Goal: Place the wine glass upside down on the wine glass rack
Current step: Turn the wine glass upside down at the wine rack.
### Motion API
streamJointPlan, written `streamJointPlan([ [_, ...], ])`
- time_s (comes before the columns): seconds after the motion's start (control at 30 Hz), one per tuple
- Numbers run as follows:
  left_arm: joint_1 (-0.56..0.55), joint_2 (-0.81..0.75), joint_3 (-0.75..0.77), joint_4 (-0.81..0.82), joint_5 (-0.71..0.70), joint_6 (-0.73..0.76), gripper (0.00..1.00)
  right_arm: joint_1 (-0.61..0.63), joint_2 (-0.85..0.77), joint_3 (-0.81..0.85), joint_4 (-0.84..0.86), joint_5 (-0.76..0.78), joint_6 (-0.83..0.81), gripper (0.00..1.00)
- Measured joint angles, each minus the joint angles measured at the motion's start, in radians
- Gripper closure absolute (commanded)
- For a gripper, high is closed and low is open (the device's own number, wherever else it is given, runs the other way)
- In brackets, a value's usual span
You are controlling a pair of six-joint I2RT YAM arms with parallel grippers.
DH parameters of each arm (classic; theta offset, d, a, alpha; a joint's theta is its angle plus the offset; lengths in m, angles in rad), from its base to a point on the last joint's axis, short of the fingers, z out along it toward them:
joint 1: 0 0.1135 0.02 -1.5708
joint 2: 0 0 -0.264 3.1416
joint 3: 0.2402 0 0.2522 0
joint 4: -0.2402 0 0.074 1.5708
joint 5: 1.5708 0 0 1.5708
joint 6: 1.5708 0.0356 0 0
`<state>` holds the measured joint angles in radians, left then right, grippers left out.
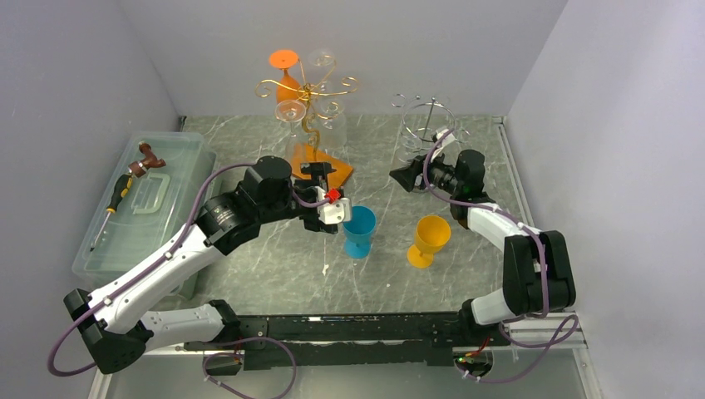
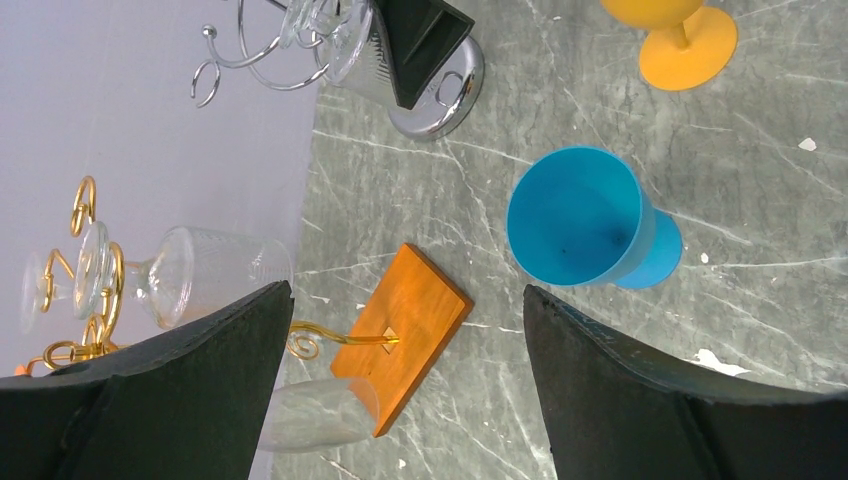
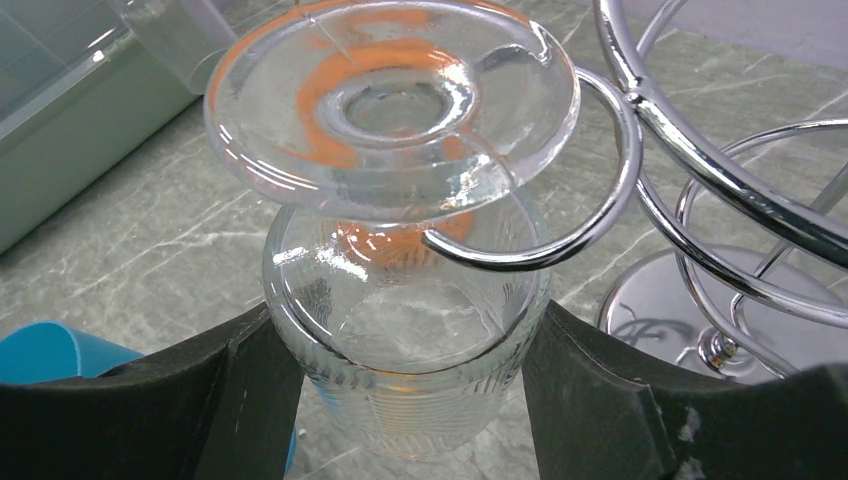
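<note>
Wine glass (image 3: 400,330) hangs upside down, foot over a chrome loop of the silver rack (image 3: 700,200), bowl pinched by the right gripper (image 3: 410,400). Left gripper (image 2: 400,380) is spread wide near the blue goblet (image 2: 575,215).

This is a robot test cell in a lab, not a home. Plain pale walls (image 1: 66,83) box in a grey marbled desk (image 1: 374,283) on three sides. Two arms (image 1: 166,266) are bolted to a black rail (image 1: 357,339) at its near edge, trailing purple cables (image 1: 545,278).

The objects are staged props:
- a gold rack (image 1: 309,100) beyond the left hand (image 1: 322,176)
- a chrome rack (image 1: 430,116) carrying a wine glass (image 3: 400,380) at the right hand (image 1: 403,176)
- a blue goblet (image 1: 359,231) and a yellow goblet (image 1: 430,239) on the near side of the hands
- a clear bin (image 1: 125,241) with a screwdriver (image 1: 112,208), well to the left of the left hand
</note>
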<state>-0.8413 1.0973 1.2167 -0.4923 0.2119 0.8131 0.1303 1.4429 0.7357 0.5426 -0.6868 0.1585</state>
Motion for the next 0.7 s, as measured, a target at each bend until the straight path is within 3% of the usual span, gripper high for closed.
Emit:
streamJointPlan([
  [0.7,0.000,0.000,0.000,-0.002,0.012,-0.019,0.09,-0.023,0.063,-0.010,0.092,0.031,0.064,0.71],
])
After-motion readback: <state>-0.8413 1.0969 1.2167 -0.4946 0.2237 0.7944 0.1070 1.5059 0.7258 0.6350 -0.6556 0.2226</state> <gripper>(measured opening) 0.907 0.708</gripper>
